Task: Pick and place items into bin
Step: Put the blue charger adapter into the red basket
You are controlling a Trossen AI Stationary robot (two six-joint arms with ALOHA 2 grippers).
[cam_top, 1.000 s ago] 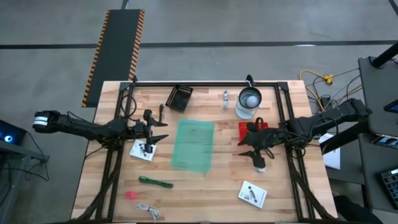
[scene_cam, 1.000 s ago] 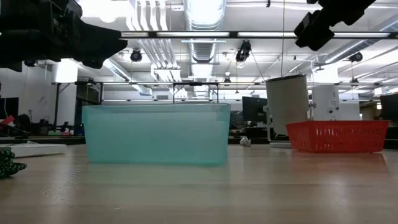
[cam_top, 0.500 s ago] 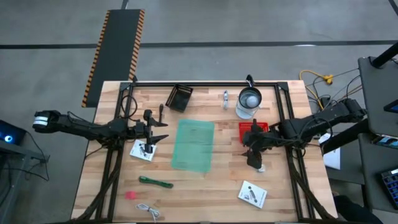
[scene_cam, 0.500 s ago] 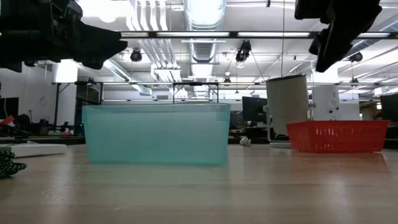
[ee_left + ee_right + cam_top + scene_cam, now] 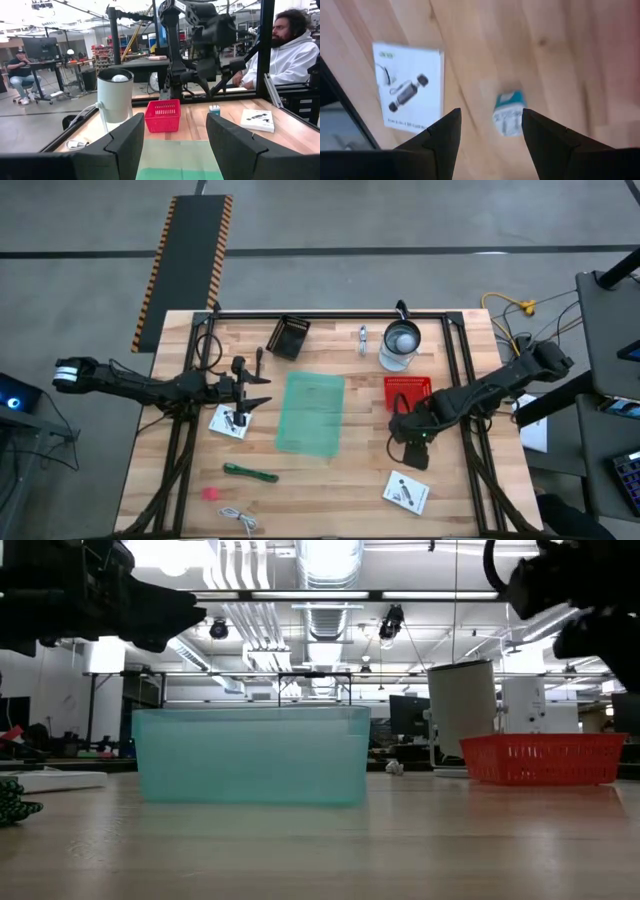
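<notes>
reaching in from the right edge, your right arm slants down across the table, and its right gripper (image 5: 415,448) points down at the wood just in front of the red basket (image 5: 408,391). its fingers (image 5: 442,137) stand apart with nothing between them; the right wrist view shows a small white cube (image 5: 508,114) with a teal top lying on the table in the gap, untouched, and a flat white packet (image 5: 409,93) beside it. from above, that cube is hidden under the gripper.

your left arm stretches level from the left side, and the left gripper (image 5: 255,388) hangs above the other white packet (image 5: 231,421), jaws parted and empty.

the green bin (image 5: 312,413) sits mid-table between the arms, and from above you see nothing in it. near the front left lie the green stick (image 5: 250,473), the pink bit (image 5: 209,494) and the white cable (image 5: 240,519). only the left wrist view shows a person in a white hoodie (image 5: 282,55) seated beyond the table.
</notes>
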